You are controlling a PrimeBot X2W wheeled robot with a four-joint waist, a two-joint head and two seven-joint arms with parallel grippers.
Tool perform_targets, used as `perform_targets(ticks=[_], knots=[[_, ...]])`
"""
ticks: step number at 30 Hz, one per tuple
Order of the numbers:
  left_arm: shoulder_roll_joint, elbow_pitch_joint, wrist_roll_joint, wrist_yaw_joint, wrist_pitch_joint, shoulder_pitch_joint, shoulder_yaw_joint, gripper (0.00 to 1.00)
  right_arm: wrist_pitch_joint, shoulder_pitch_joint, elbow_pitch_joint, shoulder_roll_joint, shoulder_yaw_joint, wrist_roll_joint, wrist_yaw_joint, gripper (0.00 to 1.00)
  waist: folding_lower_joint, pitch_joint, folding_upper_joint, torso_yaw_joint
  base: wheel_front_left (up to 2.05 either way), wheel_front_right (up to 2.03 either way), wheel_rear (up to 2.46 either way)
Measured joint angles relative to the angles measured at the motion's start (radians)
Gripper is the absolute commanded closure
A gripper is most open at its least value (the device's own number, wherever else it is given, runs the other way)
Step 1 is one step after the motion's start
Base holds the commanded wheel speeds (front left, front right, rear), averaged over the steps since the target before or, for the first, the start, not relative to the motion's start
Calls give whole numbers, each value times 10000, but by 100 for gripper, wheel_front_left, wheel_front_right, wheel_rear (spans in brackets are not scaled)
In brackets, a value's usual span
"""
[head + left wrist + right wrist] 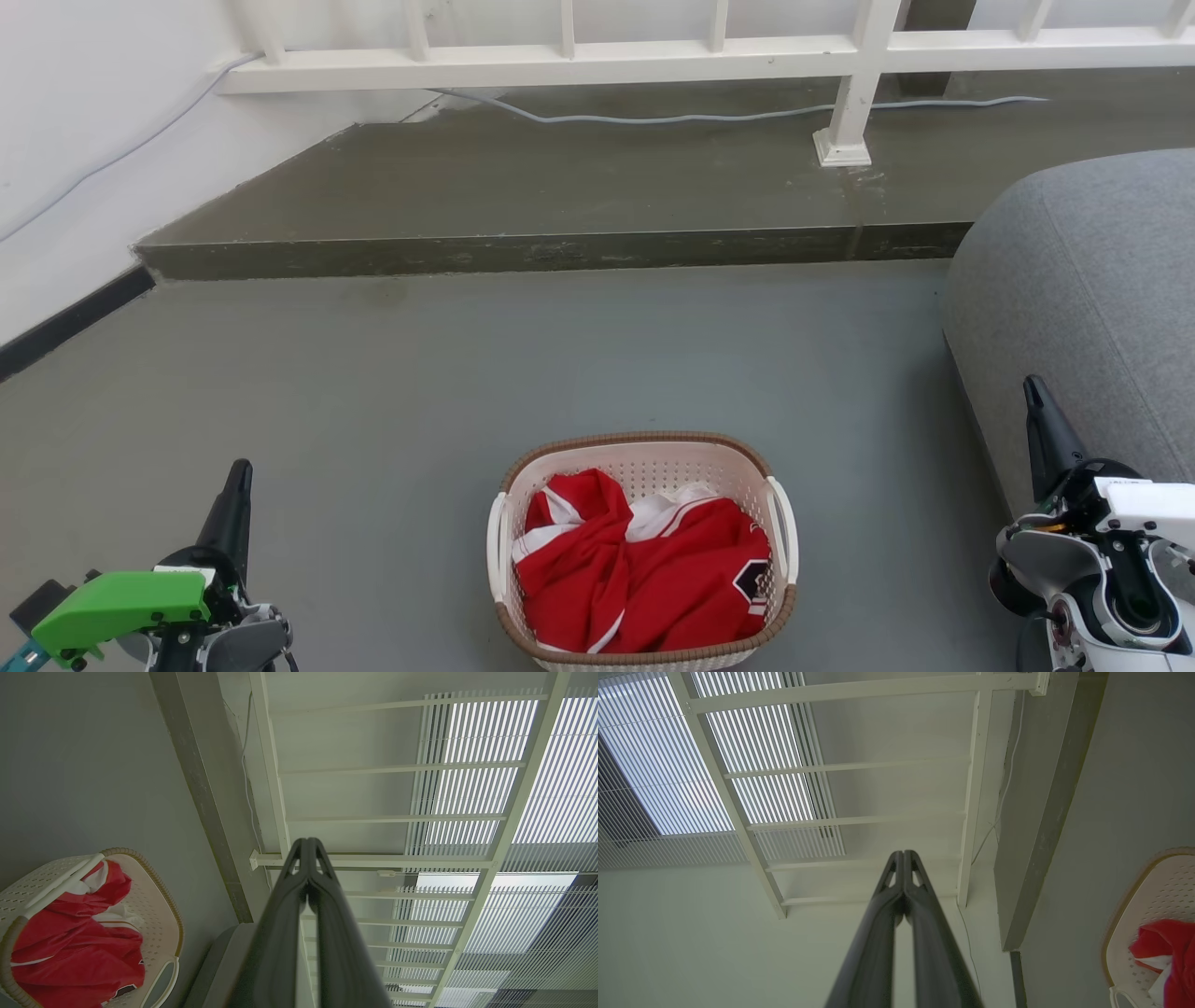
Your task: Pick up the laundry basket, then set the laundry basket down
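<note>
The laundry basket [642, 467], cream perforated plastic with a brown rim, stands upright on the near floor, holding red-and-white clothing.

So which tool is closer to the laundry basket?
Left, I think, but it's close. The left tool is off to the left of the laundry basket. The right tool is off to its right, pointing farther ahead beside the grey sofa.

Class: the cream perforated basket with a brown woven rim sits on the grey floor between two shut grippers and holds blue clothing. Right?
Wrong colour: the head view shows red-and-white clothing, not blue, in the cream-white perforated plastic laundry basket. It does sit on the grey floor between the shut left gripper and right gripper.
</note>
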Motion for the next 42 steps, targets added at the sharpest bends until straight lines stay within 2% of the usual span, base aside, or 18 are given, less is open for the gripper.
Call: perform_targets(ticks=[42], knots=[[-15, 0, 17, 0, 0, 0, 19, 100, 13, 0, 0, 6, -10, -4, 0, 100, 0, 0, 0, 0, 0, 0, 0]])
